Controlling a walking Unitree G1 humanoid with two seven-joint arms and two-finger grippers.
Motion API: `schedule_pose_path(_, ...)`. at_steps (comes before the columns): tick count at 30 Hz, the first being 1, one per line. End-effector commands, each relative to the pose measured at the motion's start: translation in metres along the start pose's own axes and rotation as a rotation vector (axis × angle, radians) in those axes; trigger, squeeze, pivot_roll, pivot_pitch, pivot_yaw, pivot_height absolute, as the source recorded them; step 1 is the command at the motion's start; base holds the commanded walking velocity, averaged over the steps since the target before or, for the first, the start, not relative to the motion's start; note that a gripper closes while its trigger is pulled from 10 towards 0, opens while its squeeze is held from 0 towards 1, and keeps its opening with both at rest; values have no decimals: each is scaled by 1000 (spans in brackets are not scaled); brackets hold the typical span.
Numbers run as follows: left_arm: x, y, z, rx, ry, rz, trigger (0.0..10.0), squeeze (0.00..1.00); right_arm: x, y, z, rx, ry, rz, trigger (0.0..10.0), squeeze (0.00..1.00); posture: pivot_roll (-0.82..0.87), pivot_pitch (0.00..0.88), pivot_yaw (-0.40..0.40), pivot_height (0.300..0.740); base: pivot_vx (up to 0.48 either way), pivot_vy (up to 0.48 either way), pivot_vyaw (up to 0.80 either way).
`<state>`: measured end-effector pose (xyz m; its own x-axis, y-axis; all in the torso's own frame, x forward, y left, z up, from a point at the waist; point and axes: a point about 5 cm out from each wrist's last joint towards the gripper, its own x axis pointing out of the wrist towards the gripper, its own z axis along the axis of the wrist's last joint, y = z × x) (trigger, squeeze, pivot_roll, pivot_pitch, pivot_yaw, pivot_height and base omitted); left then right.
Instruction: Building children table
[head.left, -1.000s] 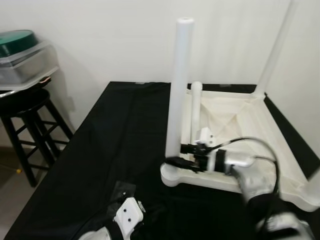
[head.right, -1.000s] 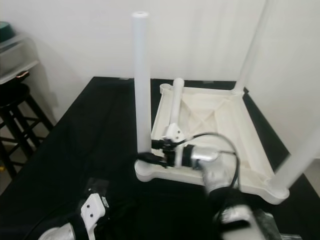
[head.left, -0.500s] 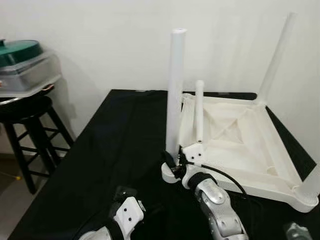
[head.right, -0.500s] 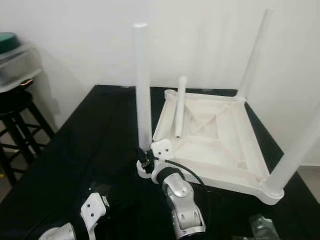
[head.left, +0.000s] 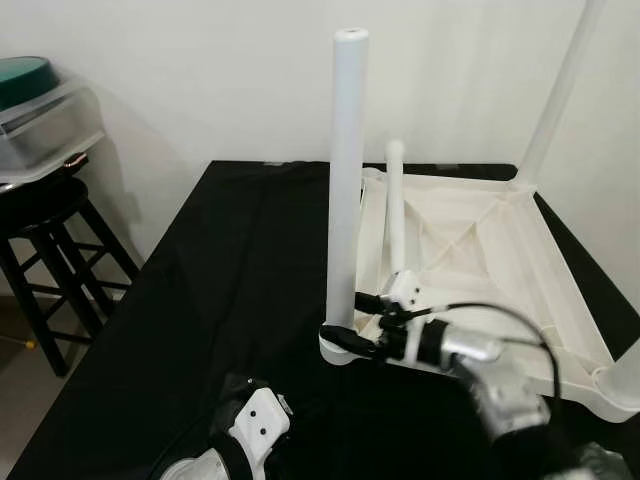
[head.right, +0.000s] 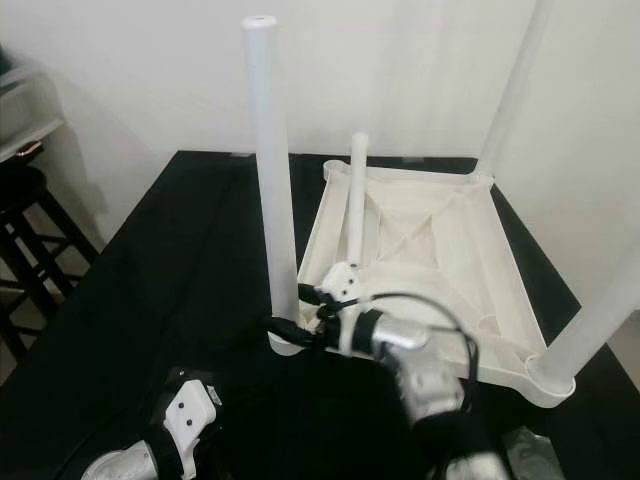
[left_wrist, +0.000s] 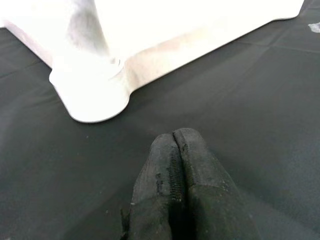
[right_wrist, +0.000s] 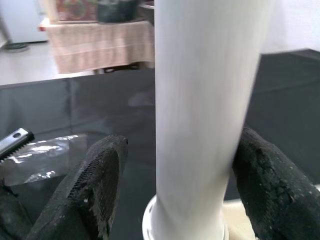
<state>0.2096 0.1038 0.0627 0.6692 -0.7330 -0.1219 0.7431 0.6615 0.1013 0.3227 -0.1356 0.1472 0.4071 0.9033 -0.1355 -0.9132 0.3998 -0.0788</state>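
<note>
- White table top (head.left: 470, 250) lies upside down on the black cloth (head.left: 220, 290), underside up; legs stand in its corners.
- Near-left corner: tall white leg (head.left: 346, 180) seated upright in its socket (head.left: 342, 348), long axis vertical.
- A loose leg (head.left: 396, 215) lies further in, apparently leaning on the rim.
- My right gripper (head.left: 360, 322) reaches in from the right, level with the base of the tall leg. Its fingers (right_wrist: 102, 182) are spread, one either side of the leg; gaps show, so no clamp yet.
- Leg sits squarely between the fingers, crossing the reach at a right angle. My judgement: closing straight in would catch it just above the socket.
- My left gripper (left_wrist: 175, 185) is low over the cloth, fingers pressed together on nothing, aimed at the socket corner but well short of it.
- Right arm is clearly nearer; any seating or twisting falls to it.
- Stool (head.left: 45, 215) with a lidded tub (head.left: 45, 115) stands off to the left.
</note>
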Motion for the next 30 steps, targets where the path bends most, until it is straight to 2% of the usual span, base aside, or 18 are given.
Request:
schedule_pose_path(1,-2,-1,-5,1,23,1,10000,0,6,2,-4,16,9,79,10000,0,-27,0,3,740,0,0,0)
schedule_pose_path(2,-2,-1,-5,3,24,3,10000,0,6,0,-4,26,19,92,0,0,-21,0,2,740,0,0,0)
schedule_pose_path(6,-2,-1,-6,6,26,7,10000,0,6,-4,-7,37,34,83,0,0,-18,0,0,740,0,0,0)
schedule_pose_path(9,-4,-3,-7,5,29,15,10000,0,14,-5,-21,49,86,-146,0,0,-5,0,-24,740,0,0,0)
schedule_pose_path(10,-4,-3,-7,5,29,15,10000,0,14,-5,-21,49,86,-146,0,0,-5,0,-24,740,0,0,0)
schedule_pose_path(12,-6,-3,-8,0,31,24,10000,0,15,-4,-46,103,164,-784,0,0,-11,0,-36,740,0,0,0)
schedule_pose_path(13,-6,-3,-8,0,31,24,10000,0,15,-4,-46,103,164,-784,0,0,-11,0,-36,740,0,0,0)
schedule_pose_path(14,-8,-1,-8,1,34,31,10000,0,26,27,-61,143,185,-830,0,0,-4,0,-16,740,0,0,0)
schedule_pose_path(15,-9,-1,-9,-5,34,36,10000,0,39,58,-71,211,184,-749,0,0,-32,0,2,740,0,0,0)
schedule_pose_path(18,-10,-2,-9,-3,42,33,10000,0,38,61,-72,259,137,-700,0,0,-34,0,17,740,0,0,0)
schedule_pose_path(19,-10,-1,-9,-9,42,37,10000,0,29,46,-70,248,124,-740,0,0,-46,0,21,740,0,0,0)
schedule_pose_path(22,-9,-1,-10,-7,48,35,10000,0,29,44,-69,238,127,-724,0,0,-48,0,18,740,0,0,0)
schedule_pose_path(23,-8,-1,-10,-1,53,31,10000,0,29,44,-69,226,135,-710,1373,0,-51,0,18,740,0,0,0)
schedule_pose_path(24,-7,0,-11,2,56,30,10000,0,32,44,-68,220,133,-664,10000,0,-51,0,17,740,0,0,0)
schedule_pose_path(25,-6,0,-11,3,57,31,10000,0,34,45,-67,214,133,-640,10000,0,-51,0,17,740,0,0,0)
schedule_pose_path(26,-6,0,-11,5,57,32,10000,0,37,45,-62,199,106,-579,10000,192,-48,0,18,740,0,0,0)
schedule_pose_path(27,-6,1,-10,6,57,35,10000,0,39,44,-54,195,71,-537,10000,1000,-43,0,15,740,0,0,0)
schedule_pose_path(30,-5,2,-10,6,55,38,10000,0,42,41,-40,192,18,-446,10000,1000,-40,0,16,740,0,0,0)
